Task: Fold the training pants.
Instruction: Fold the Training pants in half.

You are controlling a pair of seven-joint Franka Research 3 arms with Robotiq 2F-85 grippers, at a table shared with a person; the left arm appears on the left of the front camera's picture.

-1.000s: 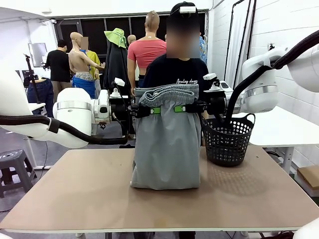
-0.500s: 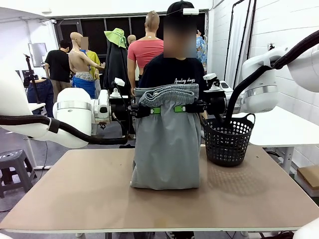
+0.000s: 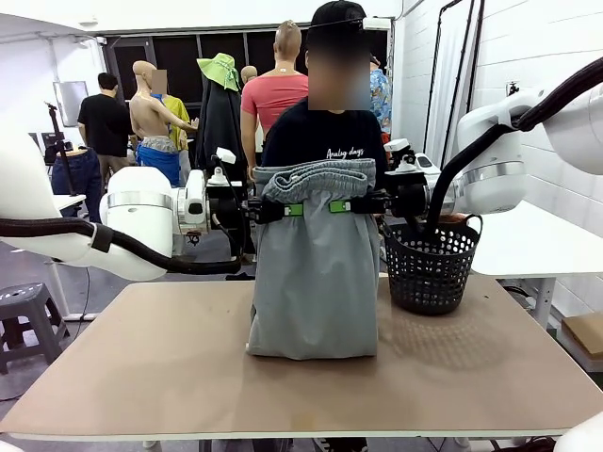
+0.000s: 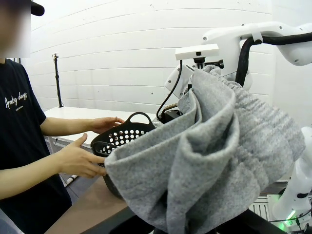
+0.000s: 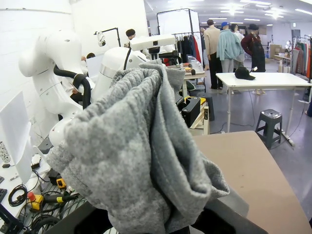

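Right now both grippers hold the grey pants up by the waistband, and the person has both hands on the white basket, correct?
One detail is wrong: the basket is black, as the left wrist view shows. The rest stands: both grippers, left and right, hold the pants by the waistband.

The surface [image 3: 141, 367] is a plain tan rectangular top running across the front view, bare over its left half and along its near edge. Near its middle, the bottom end of the light grey training pants [image 3: 314, 282] rests on it, the cloth bunching slightly where it meets the top while the rest rises upright above. To the right of the pants, toward the far edge, a black mesh basket [image 3: 431, 268] with two loop handles stands on the surface, just beside the cloth.
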